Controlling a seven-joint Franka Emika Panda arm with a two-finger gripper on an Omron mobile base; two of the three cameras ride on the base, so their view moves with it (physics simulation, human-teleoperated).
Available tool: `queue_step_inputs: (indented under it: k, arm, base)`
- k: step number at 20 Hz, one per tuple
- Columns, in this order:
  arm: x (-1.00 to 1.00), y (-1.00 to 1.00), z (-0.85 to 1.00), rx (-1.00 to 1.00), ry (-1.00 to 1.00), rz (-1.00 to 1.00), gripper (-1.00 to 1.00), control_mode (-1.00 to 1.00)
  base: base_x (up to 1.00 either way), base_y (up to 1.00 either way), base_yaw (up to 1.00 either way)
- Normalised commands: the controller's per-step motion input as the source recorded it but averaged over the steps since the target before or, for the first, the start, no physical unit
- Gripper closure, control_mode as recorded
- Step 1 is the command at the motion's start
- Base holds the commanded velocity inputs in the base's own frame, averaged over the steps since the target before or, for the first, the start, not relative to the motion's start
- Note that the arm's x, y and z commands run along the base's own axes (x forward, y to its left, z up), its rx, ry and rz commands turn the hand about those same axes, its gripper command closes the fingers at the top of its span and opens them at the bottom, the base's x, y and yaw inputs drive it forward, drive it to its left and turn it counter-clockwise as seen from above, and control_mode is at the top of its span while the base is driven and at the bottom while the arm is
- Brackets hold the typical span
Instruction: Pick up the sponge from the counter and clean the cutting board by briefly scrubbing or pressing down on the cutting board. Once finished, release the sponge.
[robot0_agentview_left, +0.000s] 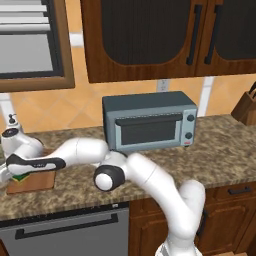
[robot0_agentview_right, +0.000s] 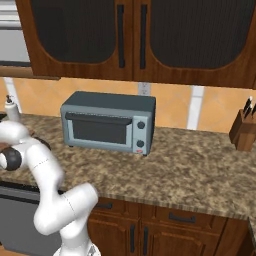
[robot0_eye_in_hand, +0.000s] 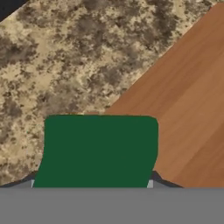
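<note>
- My gripper (robot0_eye_in_hand: 92, 186) is clamped on the sponge (robot0_eye_in_hand: 98, 151), its green top at lower centre of the hand view
- The sponge sits at the cutting board's (robot0_eye_in_hand: 188, 109) edge, right half of that frame; the counter (robot0_eye_in_hand: 65, 57) lies upper left
- Beyond, at centre of the left base view, the toaster oven (robot0_agentview_left: 149, 121) stands; a knife block (robot0_agentview_left: 247, 107) at right edge

Arm stretched way left over the counter (robot0_agentview_left: 210, 150)
Sponge (robot0_agentview_left: 21, 177) sits on the board (robot0_agentview_left: 37, 182), toaster oven (robot0_agentview_left: 149, 121) behind.
</note>
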Motion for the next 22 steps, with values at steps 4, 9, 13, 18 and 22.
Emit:
queue_step_inputs:
  k: [4, 9, 13, 18, 22]
  arm:
    - [1.00, 0.00, -0.10, -0.15, 0.02, -0.03, 1.00, -1.00]
    - [1.00, 0.00, -0.17, -0.10, 0.01, -0.02, 1.00, -1.00]
    - [0.97, 0.07, -0.21, -0.18, 0.00, -0.05, 1.00, -1.00]
    - [0.76, 0.02, -0.17, -0.24, 0.02, -0.03, 1.00, -1.00]
    - [0.73, 0.00, -0.02, -0.26, 0.08, -0.08, 1.00, -1.00]
  base:
    - [0.00, 0.00, 0.00]
    - [0.00, 0.00, 0.00]
    - [0.00, 0.00, 0.00]
    - [0.00, 0.00, 0.00]
    - [0.00, 0.00, 0.00]
